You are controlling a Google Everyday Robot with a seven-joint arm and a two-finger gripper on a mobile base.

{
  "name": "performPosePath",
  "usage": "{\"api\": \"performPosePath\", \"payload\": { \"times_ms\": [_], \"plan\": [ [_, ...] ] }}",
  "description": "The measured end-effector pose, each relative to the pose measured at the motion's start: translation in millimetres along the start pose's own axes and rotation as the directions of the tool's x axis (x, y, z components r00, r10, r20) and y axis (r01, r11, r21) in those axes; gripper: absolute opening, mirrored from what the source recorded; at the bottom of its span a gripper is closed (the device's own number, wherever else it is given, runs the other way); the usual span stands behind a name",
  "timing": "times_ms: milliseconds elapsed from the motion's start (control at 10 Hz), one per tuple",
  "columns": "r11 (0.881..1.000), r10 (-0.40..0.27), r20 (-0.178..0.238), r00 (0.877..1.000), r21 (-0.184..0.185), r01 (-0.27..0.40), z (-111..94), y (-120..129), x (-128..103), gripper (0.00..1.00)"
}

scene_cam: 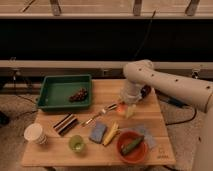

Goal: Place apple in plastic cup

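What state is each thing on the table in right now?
apple: gripped by the pincer, outside the cup
pincer: shut on the apple, over the middle of the table
plastic cup: upright, no apple inside
paper cup: upright
red bowl: holds a cucumber
green tray: holds grapes

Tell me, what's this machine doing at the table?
A white robot arm holds its two-finger gripper, shut, low over the wooden table, right at a small round orange-yellow apple. Whether it truly grips the fruit is unclear. The short translucent light-green plastic cup stands nearer the front edge, beside a white paper cup, with no apple in it yet.
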Motion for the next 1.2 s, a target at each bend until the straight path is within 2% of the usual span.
{"api": "performPosePath", "payload": {
  "times_ms": [300, 500, 1200],
  "plan": [
    [0.997, -0.083, -0.01, 0.997, -0.005, 0.083, 14.8, -7.2, -34.6, 0.0],
    [0.992, -0.123, -0.012, 0.992, -0.011, 0.123, 21.7, -6.1, -49.7, 0.0],
    [0.991, -0.132, -0.011, 0.991, -0.009, 0.132, 22.2, -7.0, -52.5, 0.0]
  ]
}}
